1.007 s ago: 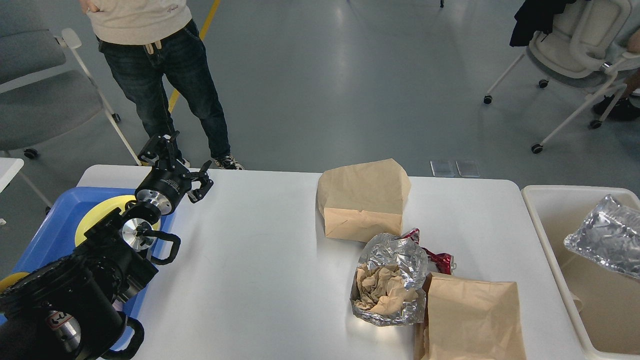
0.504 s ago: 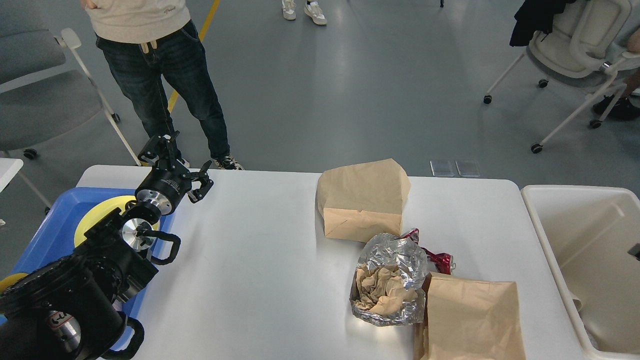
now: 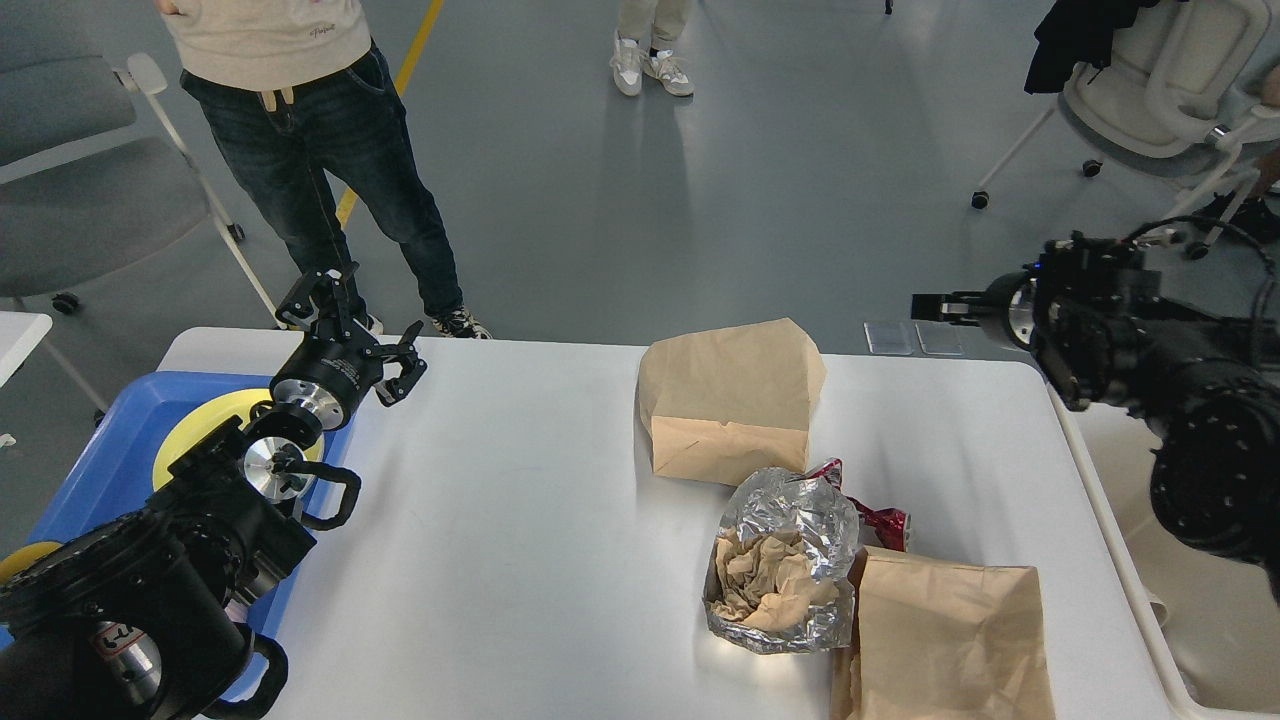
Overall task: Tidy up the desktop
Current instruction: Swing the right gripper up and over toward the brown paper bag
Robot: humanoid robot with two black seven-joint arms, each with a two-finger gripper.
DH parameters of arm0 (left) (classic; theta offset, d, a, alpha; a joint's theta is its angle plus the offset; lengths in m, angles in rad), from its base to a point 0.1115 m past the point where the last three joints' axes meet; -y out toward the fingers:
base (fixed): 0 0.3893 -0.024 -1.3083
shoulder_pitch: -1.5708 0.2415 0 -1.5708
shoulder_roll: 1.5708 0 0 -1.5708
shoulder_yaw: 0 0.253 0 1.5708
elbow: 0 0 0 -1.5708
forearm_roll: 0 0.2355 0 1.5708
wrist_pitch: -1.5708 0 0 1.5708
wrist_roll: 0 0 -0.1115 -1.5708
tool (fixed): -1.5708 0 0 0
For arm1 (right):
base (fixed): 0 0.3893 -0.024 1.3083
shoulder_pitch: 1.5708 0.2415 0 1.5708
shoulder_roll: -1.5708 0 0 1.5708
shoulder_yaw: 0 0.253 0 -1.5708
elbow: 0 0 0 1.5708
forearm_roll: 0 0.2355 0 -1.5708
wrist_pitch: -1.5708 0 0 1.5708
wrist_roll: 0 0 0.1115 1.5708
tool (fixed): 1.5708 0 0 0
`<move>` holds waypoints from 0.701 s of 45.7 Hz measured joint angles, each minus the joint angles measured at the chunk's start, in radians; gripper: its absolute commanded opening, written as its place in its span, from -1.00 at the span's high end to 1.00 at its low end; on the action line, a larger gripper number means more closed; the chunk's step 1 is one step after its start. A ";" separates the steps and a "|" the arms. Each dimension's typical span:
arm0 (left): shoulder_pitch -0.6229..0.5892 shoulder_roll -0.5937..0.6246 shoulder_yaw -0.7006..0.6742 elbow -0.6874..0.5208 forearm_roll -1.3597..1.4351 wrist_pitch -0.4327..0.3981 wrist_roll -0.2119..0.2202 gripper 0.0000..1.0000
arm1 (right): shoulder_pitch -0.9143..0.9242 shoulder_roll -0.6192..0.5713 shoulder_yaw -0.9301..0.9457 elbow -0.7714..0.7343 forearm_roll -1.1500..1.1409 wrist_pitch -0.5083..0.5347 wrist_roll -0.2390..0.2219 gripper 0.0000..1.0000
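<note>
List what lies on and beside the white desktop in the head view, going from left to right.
Blue tray with a yellow plate → left gripper → bare desktop → far brown paper bag → foil bag stuffed with crumpled paper → near brown paper bag → cream bin.
</note>
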 measured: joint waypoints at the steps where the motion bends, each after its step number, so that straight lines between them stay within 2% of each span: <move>1: 0.000 0.000 0.000 0.000 0.000 0.000 0.000 -0.93 | 0.019 0.017 -0.014 0.008 0.000 0.035 0.000 -1.00; 5: 0.000 0.000 0.000 0.000 0.000 0.000 0.000 -0.93 | 0.114 0.078 -0.040 0.066 0.001 0.179 0.000 -1.00; 9: 0.000 0.000 0.000 0.000 0.000 0.000 0.000 -0.93 | 0.219 0.110 -0.043 0.151 0.004 0.262 0.000 -1.00; 22: 0.000 0.000 0.000 0.001 0.000 0.000 0.000 -0.93 | 0.606 0.122 -0.036 0.591 0.009 0.431 0.001 -1.00; 32: 0.000 0.000 0.000 0.000 0.000 0.000 0.000 -0.93 | 0.809 0.086 -0.020 0.752 0.017 0.572 0.003 -1.00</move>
